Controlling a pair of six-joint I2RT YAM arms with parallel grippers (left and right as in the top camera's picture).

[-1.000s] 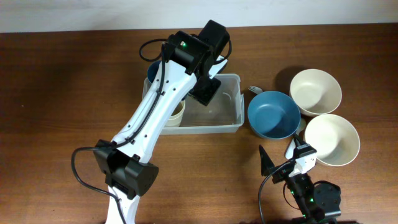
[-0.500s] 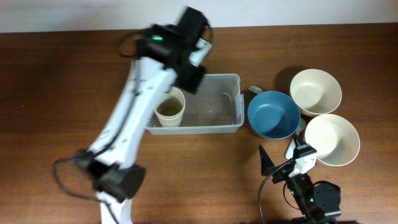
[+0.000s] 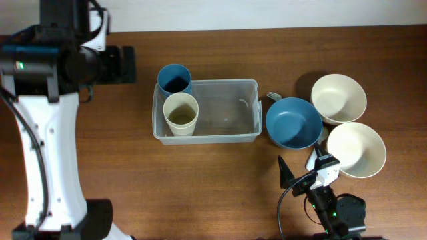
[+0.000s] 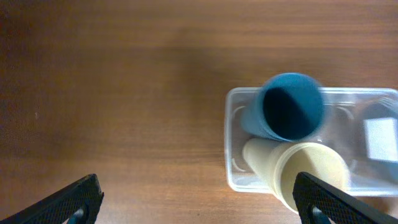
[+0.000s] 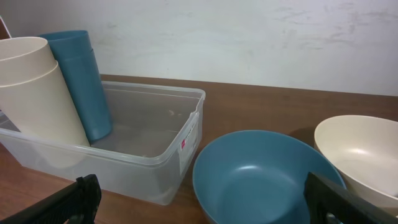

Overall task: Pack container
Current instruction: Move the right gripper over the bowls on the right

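Note:
The container (image 3: 207,139) is a clear rectangular tub in mid-table. A blue cup (image 3: 174,79) and a cream cup (image 3: 181,113) stand upright in its left end. The rest of the tub looks empty. My left gripper (image 3: 125,65) is open and empty, high over the bare table left of the tub. Its wrist view shows the container (image 4: 231,143), the blue cup (image 4: 291,107) and the cream cup (image 4: 311,177) to the right of the open jaws (image 4: 199,202). My right gripper (image 3: 300,172) is open and empty near the front edge. It faces the container (image 5: 155,162).
A blue bowl (image 3: 293,123) sits just right of the tub, with two cream bowls (image 3: 338,97) (image 3: 355,149) further right. A grey utensil (image 3: 273,96) lies behind the blue bowl. The right wrist view shows the blue bowl (image 5: 267,180) close in front.
My left arm has swung from over the tub's back-left corner to the far left of the table. The blue cup it hid now shows standing in the tub. The right arm has not moved.

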